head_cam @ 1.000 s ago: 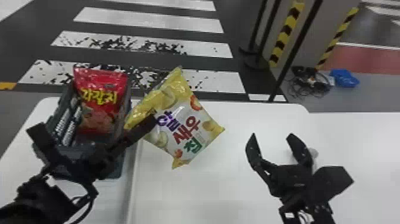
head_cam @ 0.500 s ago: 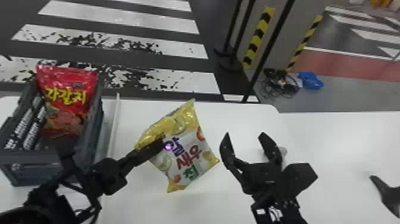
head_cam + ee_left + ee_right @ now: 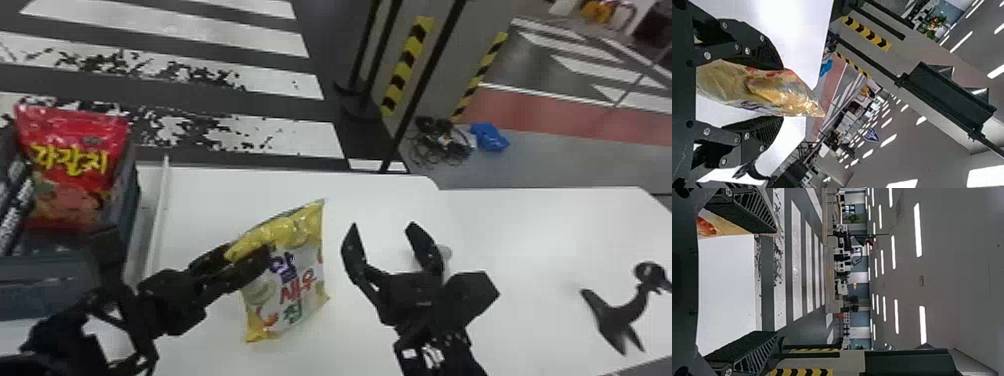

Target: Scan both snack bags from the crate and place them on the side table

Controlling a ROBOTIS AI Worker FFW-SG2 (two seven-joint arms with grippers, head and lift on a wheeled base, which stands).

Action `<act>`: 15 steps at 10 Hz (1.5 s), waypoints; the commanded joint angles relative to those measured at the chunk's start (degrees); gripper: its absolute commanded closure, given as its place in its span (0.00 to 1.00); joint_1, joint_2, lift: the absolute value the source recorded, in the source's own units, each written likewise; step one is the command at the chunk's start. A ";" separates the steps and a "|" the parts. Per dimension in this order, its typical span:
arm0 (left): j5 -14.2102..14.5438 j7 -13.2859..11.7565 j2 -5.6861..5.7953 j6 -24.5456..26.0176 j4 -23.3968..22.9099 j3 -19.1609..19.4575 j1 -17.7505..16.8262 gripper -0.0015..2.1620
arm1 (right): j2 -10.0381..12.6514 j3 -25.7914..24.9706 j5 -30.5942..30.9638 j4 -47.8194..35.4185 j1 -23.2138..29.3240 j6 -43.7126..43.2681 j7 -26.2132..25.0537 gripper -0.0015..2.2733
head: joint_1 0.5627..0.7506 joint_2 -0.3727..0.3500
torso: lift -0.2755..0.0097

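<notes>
Over the smooth white worktop [image 3: 210,200], holds the glossy yellow-and-white plastic snack bag [image 3: 297,280] pinched between the black left end effector's [image 3: 247,252] flat fingers, near the spread black right end effector [image 3: 383,227].

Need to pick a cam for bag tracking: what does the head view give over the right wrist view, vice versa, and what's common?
Head view: red bag upright in the crate, left end effector holding the yellow bag, black device on the table, blue item on the floor.

Right wrist view: ceiling lights, plus the ridged inner pads of the right end effector.

Both: right end effector, open and empty; part of the yellow bag; table; crosswalk; striped tape.
</notes>
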 commanded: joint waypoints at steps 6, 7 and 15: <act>-7.85 6.64 0.79 0.89 -10.80 4.41 3.14 0.01 | -0.09 0.41 -0.03 -0.53 0.45 0.00 0.70 0.03 | 0.70 0.15 | 0.63; -10.84 6.99 1.23 0.89 -15.81 4.41 4.81 0.01 | 0.00 0.50 -0.03 -0.53 0.45 0.00 1.05 0.03 | 0.70 0.18 | 0.63; -14.62 8.92 2.37 -16.69 -31.28 20.85 21.16 0.01 | 0.00 1.99 -0.20 0.26 -0.69 2.28 8.70 0.03 | 0.70 0.44 | 0.63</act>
